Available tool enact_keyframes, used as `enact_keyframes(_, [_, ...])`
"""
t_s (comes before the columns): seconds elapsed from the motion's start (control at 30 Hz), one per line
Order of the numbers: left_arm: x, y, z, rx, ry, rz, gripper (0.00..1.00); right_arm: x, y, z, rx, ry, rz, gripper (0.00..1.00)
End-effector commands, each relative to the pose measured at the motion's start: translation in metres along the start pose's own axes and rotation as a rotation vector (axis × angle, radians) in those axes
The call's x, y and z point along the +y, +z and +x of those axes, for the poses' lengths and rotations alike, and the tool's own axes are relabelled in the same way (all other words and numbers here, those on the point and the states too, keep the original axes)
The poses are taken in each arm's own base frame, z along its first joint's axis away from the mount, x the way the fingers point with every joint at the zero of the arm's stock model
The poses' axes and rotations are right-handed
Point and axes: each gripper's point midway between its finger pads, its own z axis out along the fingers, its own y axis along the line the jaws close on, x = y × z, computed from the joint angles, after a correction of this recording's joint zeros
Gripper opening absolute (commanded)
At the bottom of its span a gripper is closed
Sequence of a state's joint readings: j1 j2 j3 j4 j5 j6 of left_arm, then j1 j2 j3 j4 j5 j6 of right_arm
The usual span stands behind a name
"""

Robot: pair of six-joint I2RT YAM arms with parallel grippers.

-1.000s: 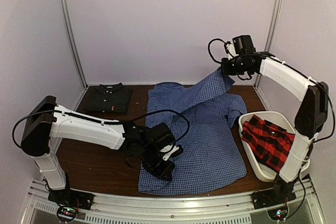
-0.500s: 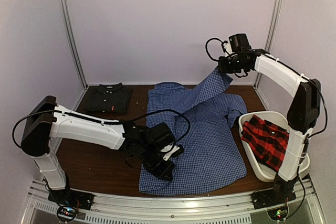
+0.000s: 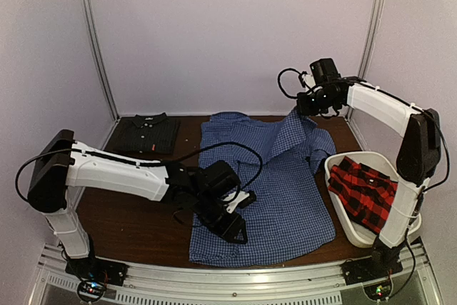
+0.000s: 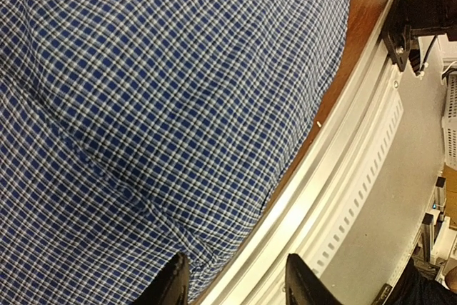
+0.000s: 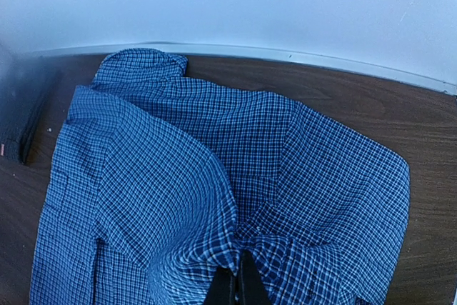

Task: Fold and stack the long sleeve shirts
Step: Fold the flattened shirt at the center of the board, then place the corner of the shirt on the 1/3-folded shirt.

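The blue checked shirt [image 3: 278, 176] lies spread across the middle of the tabletop [image 3: 128, 226], collar toward the back wall. The right gripper [image 5: 237, 287] is clenched on cloth at its far right side, apparently a sleeve, holding it raised, likely so it can be carried across the body for a fold. The left gripper [image 4: 239, 280] hangs over the near hem, jaws apart, gripping nothing. A folded dark shirt [image 3: 146, 133] lies at the far left, probably as the stack's base. The red plaid shirt [image 3: 364, 191] sits in the white tub [image 3: 355, 233].
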State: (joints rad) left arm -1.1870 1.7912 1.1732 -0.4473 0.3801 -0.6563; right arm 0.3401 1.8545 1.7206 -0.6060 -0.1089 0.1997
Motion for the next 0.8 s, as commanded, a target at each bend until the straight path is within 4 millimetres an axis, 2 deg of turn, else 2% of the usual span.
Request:
enact_keyframes(0.0, [0.000, -0.034, -0.037, -0.152, -0.041, 0.046, 0.45, 0.024, -0.029, 0.008, -0.012, -0.063, -0.042, 0.00])
enact_keyframes(0.17, [0.053, -0.058, -0.042, -0.255, -0.213, 0.007, 0.39, 0.058, -0.031, 0.041, 0.044, -0.137, -0.075, 0.00])
enact_keyframes(0.3, [0.086, -0.063, -0.032, -0.292, -0.322, -0.043, 0.35, 0.086, -0.030, 0.070, 0.097, -0.203, -0.093, 0.00])
enact_keyframes(0.53, [0.107, -0.050, -0.004, -0.255, -0.403, -0.070, 0.22, 0.142, -0.024, 0.131, 0.212, -0.331, -0.157, 0.00])
enact_keyframes(0.63, [0.112, -0.050, 0.006, -0.251, -0.422, -0.082, 0.20, 0.159, -0.021, 0.158, 0.271, -0.389, -0.169, 0.00])
enact_keyframes(0.77, [0.115, -0.047, 0.017, -0.236, -0.434, -0.092, 0.19, 0.176, -0.019, 0.184, 0.319, -0.428, -0.200, 0.00])
